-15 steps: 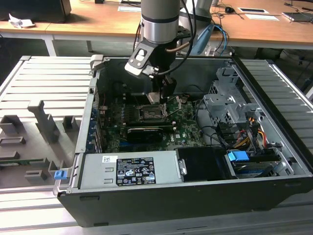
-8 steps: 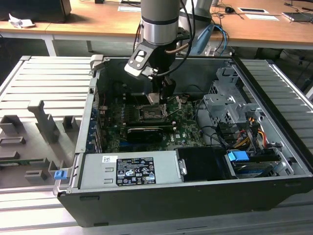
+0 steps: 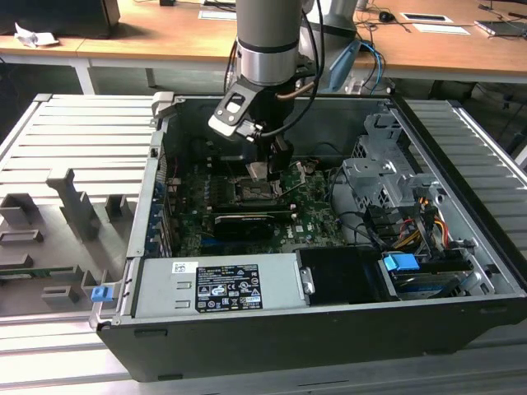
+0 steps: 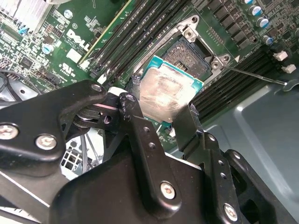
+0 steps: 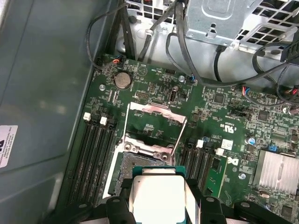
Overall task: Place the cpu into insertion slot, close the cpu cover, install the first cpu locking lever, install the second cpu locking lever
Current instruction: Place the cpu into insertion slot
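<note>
Inside the computer case (image 3: 329, 341) the gripper (image 4: 159, 107) pinches the cpu (image 4: 164, 89) above the empty insertion slot (image 4: 188, 55), cpu cover (image 5: 156, 108) raised, seating the cpu and closing the cover outstanding.

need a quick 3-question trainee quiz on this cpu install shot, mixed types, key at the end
1. True or false: the cpu already sits in the insertion slot.
2. The cpu cover is: A) swung open, B) closed over the slot, C) missing.
3. Fill in: the pincer is shut on the ____.
Key: 1 false, the pincer holds it and the slot is empty; 2 A; 3 cpu.
</note>
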Controlling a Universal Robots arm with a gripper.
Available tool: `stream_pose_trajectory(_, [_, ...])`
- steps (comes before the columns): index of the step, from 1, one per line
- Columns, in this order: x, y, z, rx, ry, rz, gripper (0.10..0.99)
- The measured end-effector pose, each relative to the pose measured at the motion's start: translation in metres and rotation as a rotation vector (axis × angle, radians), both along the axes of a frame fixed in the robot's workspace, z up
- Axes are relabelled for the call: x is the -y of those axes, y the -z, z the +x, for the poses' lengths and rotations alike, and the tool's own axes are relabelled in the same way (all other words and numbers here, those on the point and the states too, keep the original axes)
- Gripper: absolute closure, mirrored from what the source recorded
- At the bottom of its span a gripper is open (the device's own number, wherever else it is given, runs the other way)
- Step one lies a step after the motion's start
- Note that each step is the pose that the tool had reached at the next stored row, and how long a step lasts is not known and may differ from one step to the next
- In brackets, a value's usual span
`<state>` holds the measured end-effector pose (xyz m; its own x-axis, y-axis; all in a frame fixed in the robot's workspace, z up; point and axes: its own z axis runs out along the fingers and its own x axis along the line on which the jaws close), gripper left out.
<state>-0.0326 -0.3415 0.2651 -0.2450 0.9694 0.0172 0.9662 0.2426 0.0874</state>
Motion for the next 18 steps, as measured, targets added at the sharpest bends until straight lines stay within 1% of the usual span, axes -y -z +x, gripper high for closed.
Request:
stream_pose_trajectory(2, [0.0,0.0016,0.0,0.0,0.0,0.0,0.557])
stream_pose_trajectory(8, [0.0,0.0034,0.0,-0.0001,0.006,0.0,0.557])
stream_pose_trajectory(11, [0.0,0.0041,0.0,0.0001,0.021,0.0,0.557])
stream_pose_trajectory(13, [0.0,0.0047,0.0,-0.0008,0.026,0.0,0.557])
stream_pose_trajectory(16, [-0.0003,0.0068,-0.0002,-0.0014,0.036,0.0,0.557])
stream_pose_trajectory(17, [-0.0007,0.0087,-0.0009,-0.0014,0.045,0.0,0.557])
stream_pose_trajectory(18, [-0.0011,0.0122,-0.0015,-0.0013,0.061,0.0,0.557])
